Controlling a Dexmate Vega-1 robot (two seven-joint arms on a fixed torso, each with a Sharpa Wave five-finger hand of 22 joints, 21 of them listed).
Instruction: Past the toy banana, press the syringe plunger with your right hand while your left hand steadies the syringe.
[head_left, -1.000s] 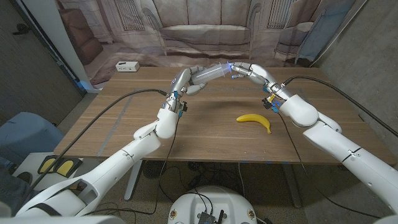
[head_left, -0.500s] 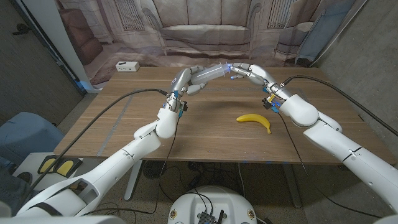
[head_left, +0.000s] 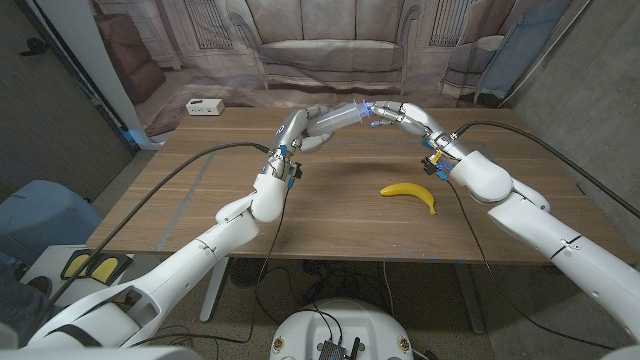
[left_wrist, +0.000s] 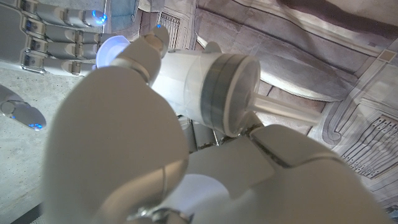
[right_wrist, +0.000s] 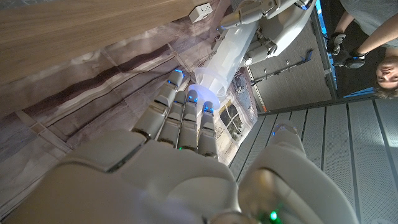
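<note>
Head view: the left hand (head_left: 303, 129) is wrapped around the barrel of the syringe (head_left: 340, 117), holding it up off the table (head_left: 200, 200) and roughly level. The right hand (head_left: 405, 117) sits right at the syringe's other end with its fingers (head_left: 383, 113) together and straight, tips up against the plunger end, so it's pressing on it rather than gripping anything. In the right wrist view those fingers (right_wrist: 186, 115) line up on the end of the syringe (right_wrist: 227, 59), and the left hand (right_wrist: 261, 15) is just beyond, around the barrel. In the left wrist view the syringe (left_wrist: 205, 81) sits clamped in the left hand (left_wrist: 124, 143). The banana (head_left: 409, 194) lies on the table nearer the robot than the right hand, well below it. A white box (head_left: 204, 106) sits far off past the left hand.
</note>
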